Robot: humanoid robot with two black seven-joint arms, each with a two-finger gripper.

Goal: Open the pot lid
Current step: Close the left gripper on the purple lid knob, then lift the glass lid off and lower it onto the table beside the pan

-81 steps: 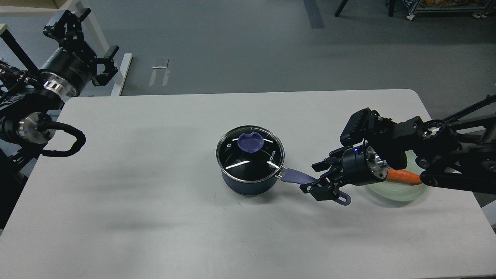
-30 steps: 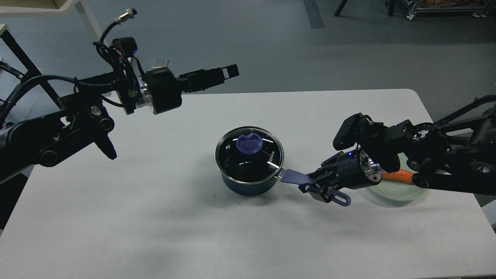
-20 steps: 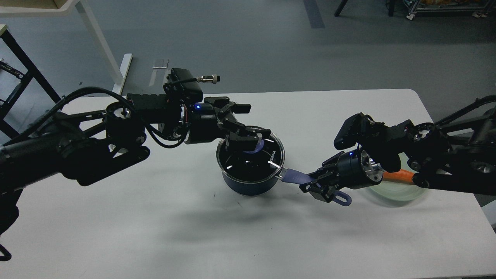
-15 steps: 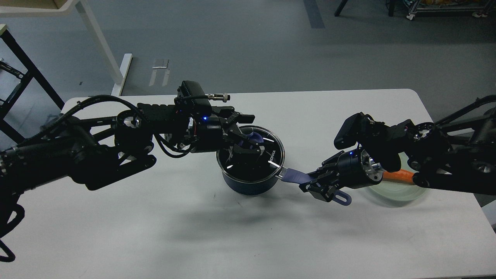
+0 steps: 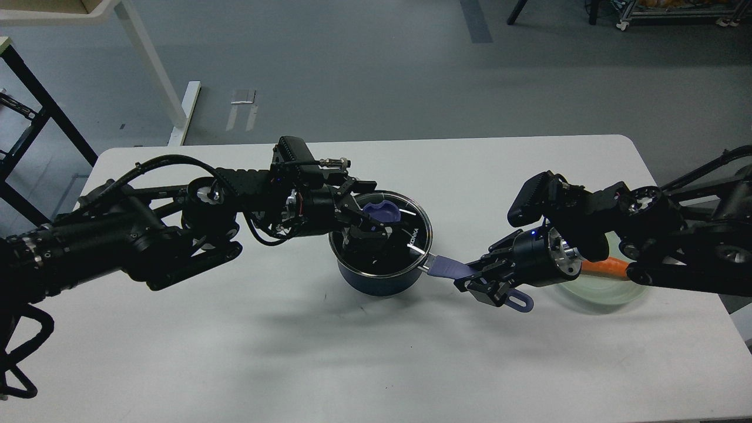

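Centrally on the white table sits the small dark navy saucepan, with the clear glass lid resting on its rim, steel edge and white lettering facing up. At the lid's middle is a periwinkle knob. My left gripper reaches in from the left and sits over the lid right at the knob, its dark fingers close around the knob's near side; against the black pot interior I cannot tell whether they are clamped on it or only beside it. The saucepan's long periwinkle handle points toward the right and slightly toward me, its holed end just showing past my right gripper, whose fingers are closed around the handle. Behind my right arm, near the table's right edge, lies a pale green glass plate with an orange carrot partly hidden by the arm.
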